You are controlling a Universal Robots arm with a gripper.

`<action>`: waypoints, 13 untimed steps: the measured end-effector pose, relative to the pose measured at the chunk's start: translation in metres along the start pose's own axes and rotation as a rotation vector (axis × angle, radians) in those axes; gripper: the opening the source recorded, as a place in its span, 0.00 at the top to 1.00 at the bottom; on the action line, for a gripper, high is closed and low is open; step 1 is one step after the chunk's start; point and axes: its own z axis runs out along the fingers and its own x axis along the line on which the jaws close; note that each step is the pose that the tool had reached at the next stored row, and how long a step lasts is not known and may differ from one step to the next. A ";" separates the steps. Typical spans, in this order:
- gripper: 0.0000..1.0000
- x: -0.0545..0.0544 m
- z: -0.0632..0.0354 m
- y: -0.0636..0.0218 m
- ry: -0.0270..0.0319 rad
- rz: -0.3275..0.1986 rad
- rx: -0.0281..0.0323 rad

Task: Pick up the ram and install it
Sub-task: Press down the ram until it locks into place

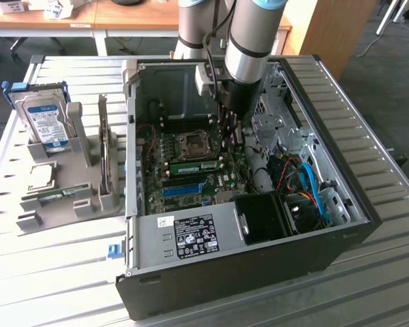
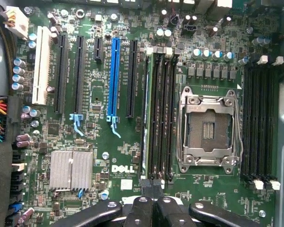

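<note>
Gripper [image 2: 154,191] closed tight with nothing held, poised above the motherboard [image 2: 99,137] inside the open computer case [image 1: 341,204]. Ram [image 1: 194,166] seated on edge in a slot just beside the processor socket [image 2: 208,127].

Our arm [image 1: 249,34] comes down from the top of the exterior view, its grey tube segments standing close to vertical. The wrist [image 1: 233,92] points straight down, with a pale box-shaped unit fixed on the side toward the exterior view's left and a dark cable looping beside it. Below the wrist our end effector [image 1: 230,129] hangs vertical, dark and narrow, its fingers drawn together with no gap between them. In the wrist view we see the black linkages spreading outward on either side while the two fingertips [image 2: 148,185] meet at the centre, pressed flat against each other.
</note>
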 end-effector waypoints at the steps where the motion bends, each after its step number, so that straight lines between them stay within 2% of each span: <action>1: 0.89 0.000 0.0002 0.0027 0.0000 0.000 0.0001; 13: 0.89 -0.001 0.0029 0.0511 -0.0002 0.000 0.0031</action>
